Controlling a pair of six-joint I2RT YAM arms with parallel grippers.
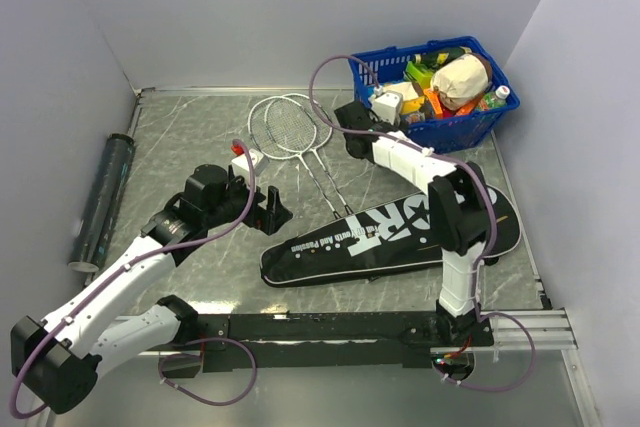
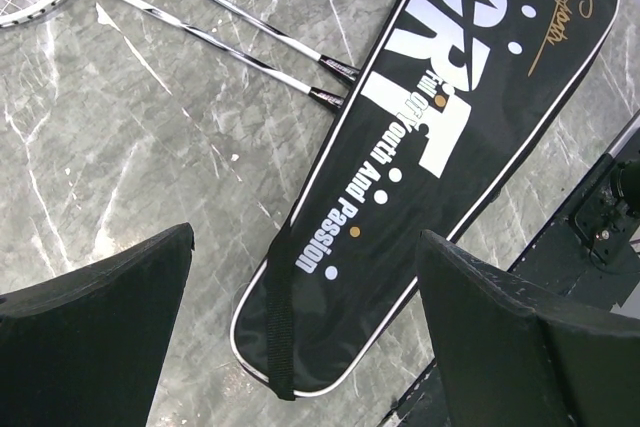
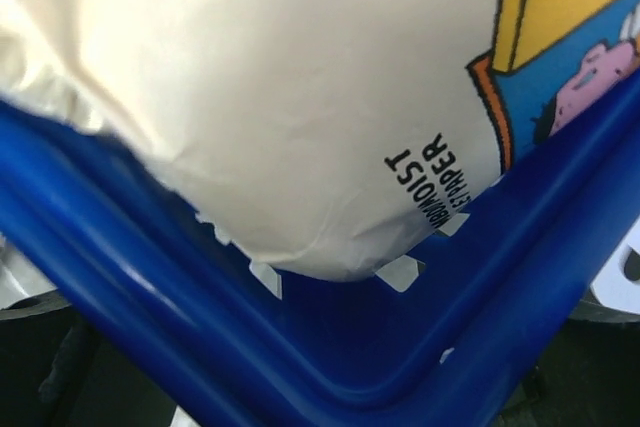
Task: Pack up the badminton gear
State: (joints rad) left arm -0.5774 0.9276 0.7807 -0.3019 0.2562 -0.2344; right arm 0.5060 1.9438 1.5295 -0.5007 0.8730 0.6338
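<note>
The black bag lettered "SPORT" lies flat in front of the right arm, its narrow strap end toward the left. Two thin silver-white rackets lie side by side behind it. Their shafts run down to dark handle ends at the bag's edge. The long dark tube lies at the far left by the wall. My left gripper hovers open above the bag's narrow end, holding nothing. My right gripper is up against the blue basket's near left corner, jaws wide apart. No shuttlecock is clearly visible.
The blue plastic basket full of groceries stands at the back right. Its rim and a white packet fill the right wrist view. Walls close in on three sides.
</note>
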